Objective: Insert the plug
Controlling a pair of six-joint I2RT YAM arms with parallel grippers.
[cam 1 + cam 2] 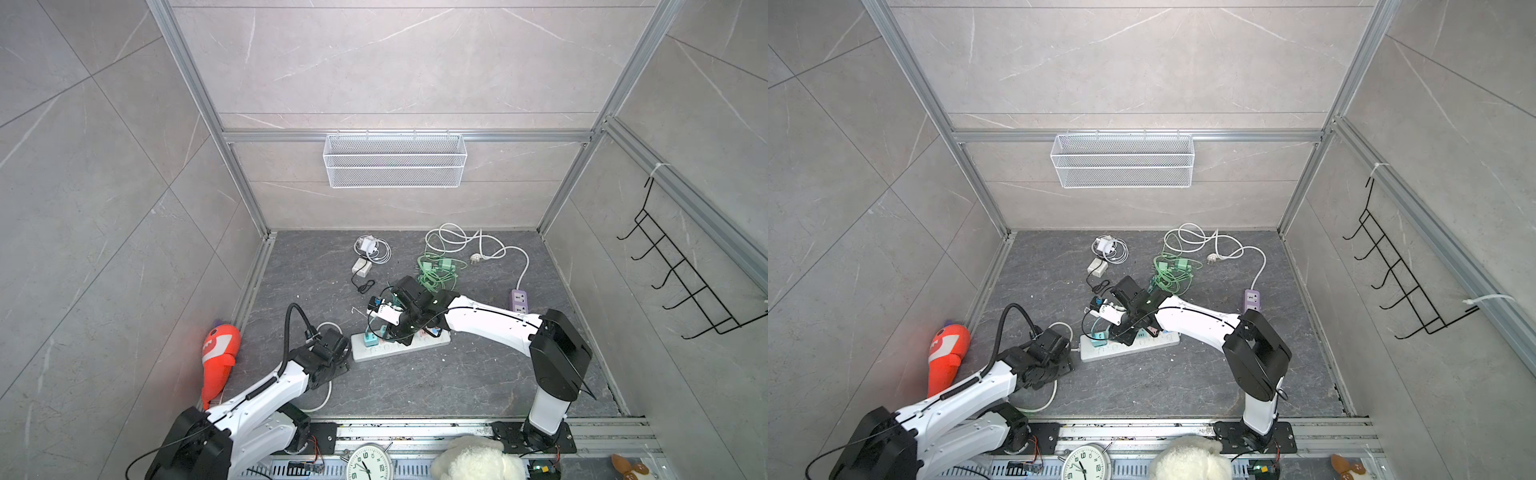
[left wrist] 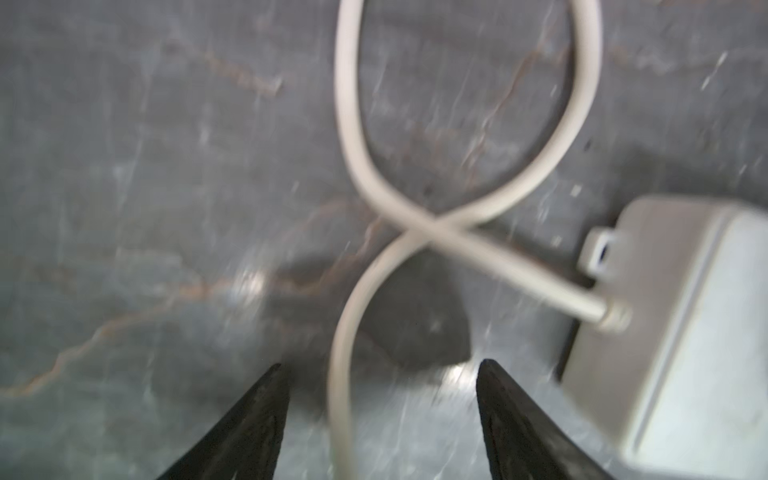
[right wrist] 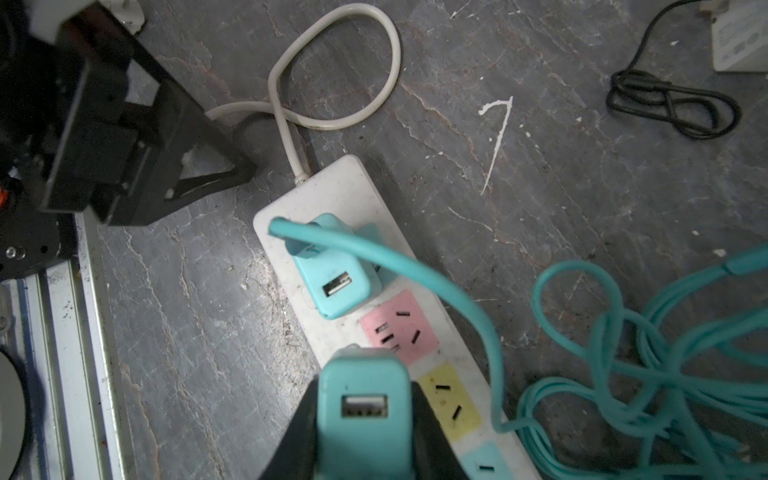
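The jaws of the right gripper (image 3: 366,382) are clamped on the teal plug (image 3: 361,419), which hangs over the white power strip (image 3: 345,187), just above the border between its pink socket (image 3: 399,328) and yellow socket (image 3: 449,399), not yet seated. Its body hides whether the prongs line up with either set of slots, so the likeliest failure is pressing down off-centre and jamming the prongs on the plastic face. A second teal adapter (image 3: 332,282) stands in the socket next to the pink one, and a teal cable (image 3: 415,270) arcs across the strip, so the plug could knock the one or trap the other. The strip lies loose on the tabletop (image 3: 582,166) and may slide or tip under a push. The left gripper (image 2: 380,363) has its jaws spread wide and empty, straddling the strip's white cord (image 2: 349,124) without pinching it, just beside the strip's end, so it steadies nothing
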